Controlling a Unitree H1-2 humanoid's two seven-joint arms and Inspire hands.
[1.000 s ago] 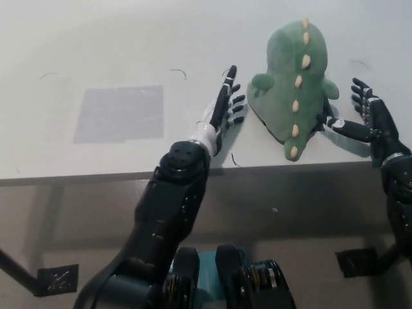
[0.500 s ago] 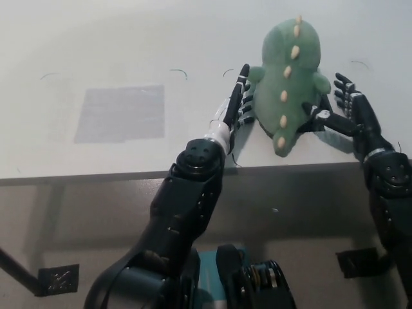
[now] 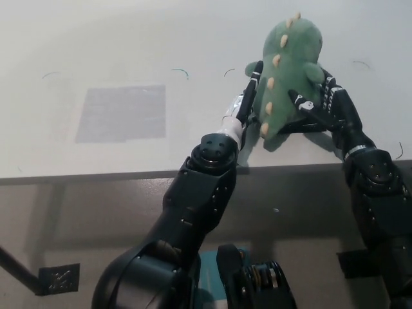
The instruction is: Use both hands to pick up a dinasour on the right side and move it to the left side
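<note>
A green plush dinosaur with cream back spikes is on the right side of the white table, leaning to the right with its tail toward the front edge. My left hand lies flat against its left flank, fingers stretched out. My black right hand presses on its right flank and lower back, thumb across the plush. The toy is squeezed between the two hands. Whether its base still touches the table is hidden.
A grey rectangular patch marks the table's left side. The table's front edge runs across just below the hands. A few thin dark marks dot the surface.
Both hands have closed in from either side until they press on the dinosaur. The toy has tipped and shifted slightly left and away from the front edge.
</note>
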